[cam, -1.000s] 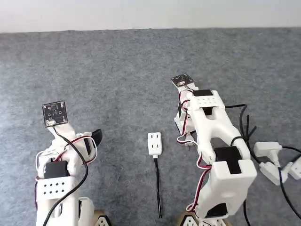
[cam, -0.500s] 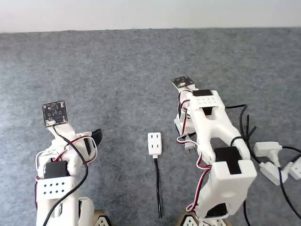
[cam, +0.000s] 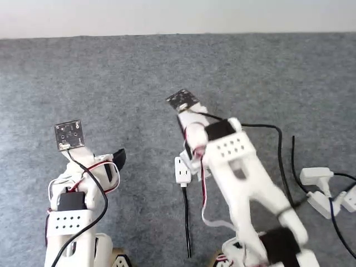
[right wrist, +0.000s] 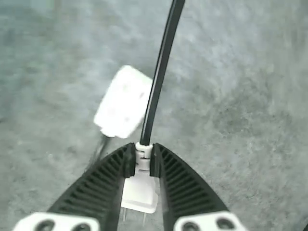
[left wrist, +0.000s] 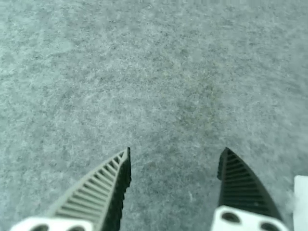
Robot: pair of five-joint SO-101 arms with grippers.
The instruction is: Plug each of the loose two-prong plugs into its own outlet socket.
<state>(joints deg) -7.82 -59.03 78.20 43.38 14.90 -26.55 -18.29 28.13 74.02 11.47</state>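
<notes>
A white outlet strip lies mid-table on grey carpet, its black cord running toward the front edge. My right arm leans over the strip's right side and hides part of it. My right gripper is shut on a white two-prong plug, gripped near its black cable. The prongs are bare, and the strip lies on the carpet just beyond the fingertips. My left gripper stands open over bare carpet to the left of the strip, holding nothing.
Three more loose white plugs lie with their black cables at the table's right edge. The held plug's cable runs toward the far side. A white wall borders the carpet at the far side.
My right arm has swung left with the plug, from right of the outlet strip to partly over it. The left arm has shifted only slightly.
</notes>
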